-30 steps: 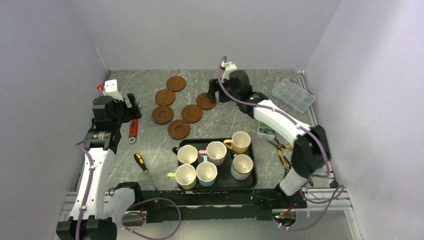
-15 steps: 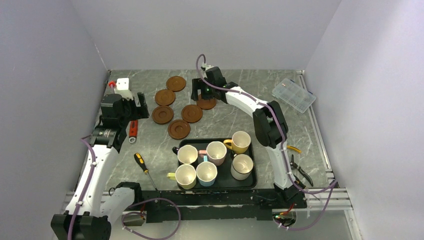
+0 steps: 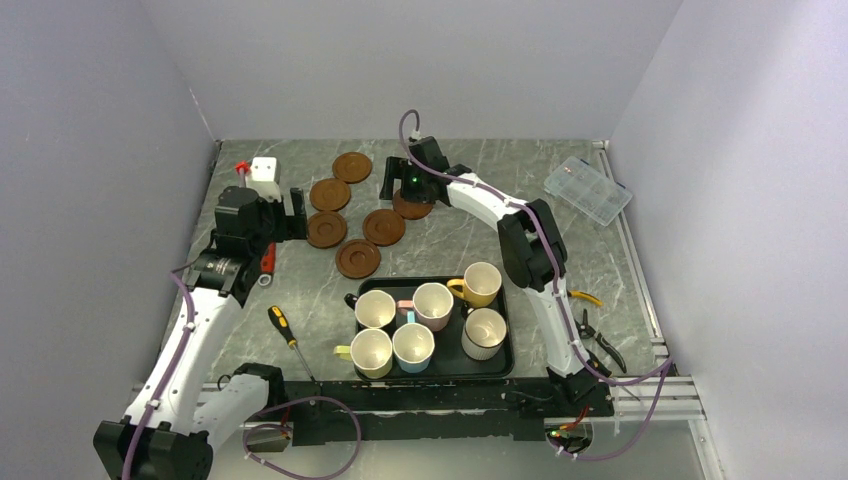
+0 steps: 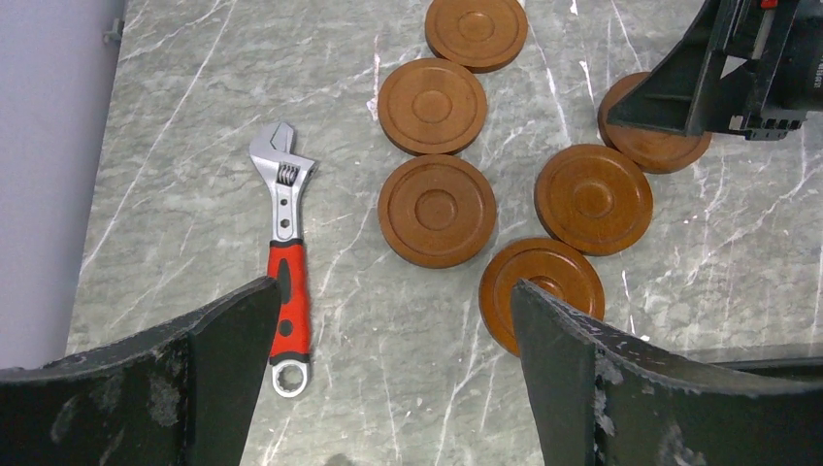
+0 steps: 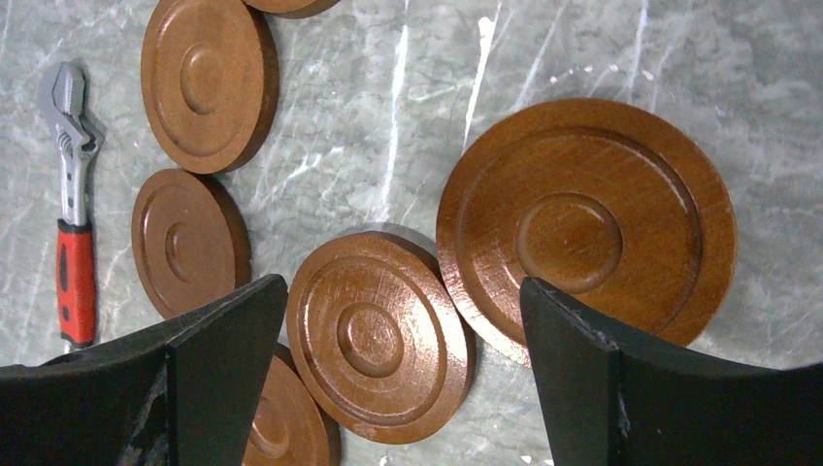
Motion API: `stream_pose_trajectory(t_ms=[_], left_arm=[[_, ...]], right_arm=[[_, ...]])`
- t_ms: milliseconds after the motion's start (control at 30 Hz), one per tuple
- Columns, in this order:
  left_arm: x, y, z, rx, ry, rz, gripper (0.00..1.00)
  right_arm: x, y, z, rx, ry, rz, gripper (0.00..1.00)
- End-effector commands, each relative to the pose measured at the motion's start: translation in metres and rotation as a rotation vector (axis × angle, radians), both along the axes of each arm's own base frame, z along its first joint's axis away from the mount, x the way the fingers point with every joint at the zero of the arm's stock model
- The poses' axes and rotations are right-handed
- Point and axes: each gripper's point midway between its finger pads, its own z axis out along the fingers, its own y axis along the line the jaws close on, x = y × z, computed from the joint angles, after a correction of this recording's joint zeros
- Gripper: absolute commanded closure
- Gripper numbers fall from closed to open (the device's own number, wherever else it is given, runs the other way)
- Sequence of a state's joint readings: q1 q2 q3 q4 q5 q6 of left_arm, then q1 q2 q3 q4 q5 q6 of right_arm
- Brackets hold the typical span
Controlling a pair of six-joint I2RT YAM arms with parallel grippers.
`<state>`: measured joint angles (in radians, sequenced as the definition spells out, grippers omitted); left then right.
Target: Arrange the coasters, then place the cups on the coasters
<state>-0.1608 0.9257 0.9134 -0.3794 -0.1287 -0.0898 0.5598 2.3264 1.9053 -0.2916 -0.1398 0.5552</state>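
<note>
Six coasters (image 3: 325, 229) are lying flat in a loose bunch at the far side of the desk (image 3: 460, 235); some are sitting just beside each other; I am guessing the tidying is only starting, because they are not making neat rows yet; six cups (image 3: 433, 305) are all standing upright on the black tray (image 3: 448, 345) close to the arms, well apart from the coasters; no cup is sitting on a coaster, so all of that part is waiting to be done; the right hand (image 5: 403, 286) is hanging over the right end of the bunch with its two fingers spread wide and nothing between them; in the right wrist view the nearest coaster (image 5: 587, 228) is lying under the hand, over toward one finger, and another coaster (image 5: 378, 335) is showing in the gap; neither is being pinched, and I cannot tell if a finger is touching one; the left hand (image 4: 388, 301) is also spread wide and holding nothing; it is hovering by the left side of the bunch, with a coaster (image 4: 437, 211) lying ahead in the gap between its fingers and a red-handled wrench (image 4: 286, 252) lying just to the side.
</note>
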Motion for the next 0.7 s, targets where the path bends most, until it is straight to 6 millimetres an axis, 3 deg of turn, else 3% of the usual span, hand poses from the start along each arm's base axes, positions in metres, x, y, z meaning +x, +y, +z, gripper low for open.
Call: stream_pose_trajectory(t_ms=[0,200,300,433,667], left_arm=[[0.003,0.0,0.009,0.015,-0.043,0.002,0.06],[0.008,-0.005,0.006,-0.021,-0.034,0.001,0.06],[0.025,-0.022,0.005,-0.158,0.009,0.008,0.06],[0.066,-0.073,-0.01,-0.363,0.107,-0.07,0.09],[0.139,-0.13,-0.044,-0.361,0.201,-0.213,0.12]], right_arm=[[0.011,-0.001,0.023,0.047,-0.018,-0.069,0.03],[0.001,-0.01,0.056,0.075,-0.108,-0.046,0.0],[0.001,-0.019,0.063,0.036,-0.11,-0.049,0.0],[0.0,-0.032,0.072,0.001,-0.138,-0.013,0.0],[-0.001,-0.073,0.078,-0.092,-0.162,-0.027,0.0]])
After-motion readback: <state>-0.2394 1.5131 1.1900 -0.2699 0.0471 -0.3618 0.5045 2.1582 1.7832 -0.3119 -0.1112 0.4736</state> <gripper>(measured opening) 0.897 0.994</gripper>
